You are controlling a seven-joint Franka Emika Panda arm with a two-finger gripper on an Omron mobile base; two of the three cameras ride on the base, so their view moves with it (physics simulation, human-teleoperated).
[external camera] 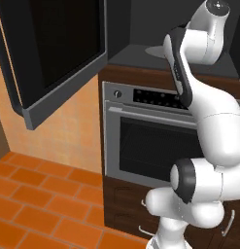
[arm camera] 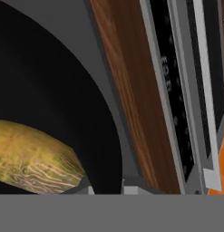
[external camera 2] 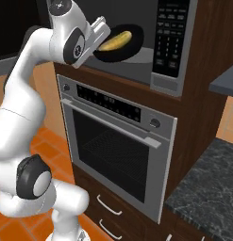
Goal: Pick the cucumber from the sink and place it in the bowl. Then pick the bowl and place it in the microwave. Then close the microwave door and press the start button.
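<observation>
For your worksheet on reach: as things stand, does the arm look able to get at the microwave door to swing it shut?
Probably not yet. The gripper holds the bowl with the cucumber at the microwave opening. The microwave door stands wide open with nothing in front of it, so after letting go the arm likely could.

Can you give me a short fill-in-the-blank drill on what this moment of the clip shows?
1. The cucumber lies inside the black ____.
2. The hand grips the bowl by its rim at the opening of the ____.
3. The microwave door stands ____.
4. Right below the microwave sits a steel ____ with a dark window.

Missing words: bowl; microwave; open; oven
</observation>
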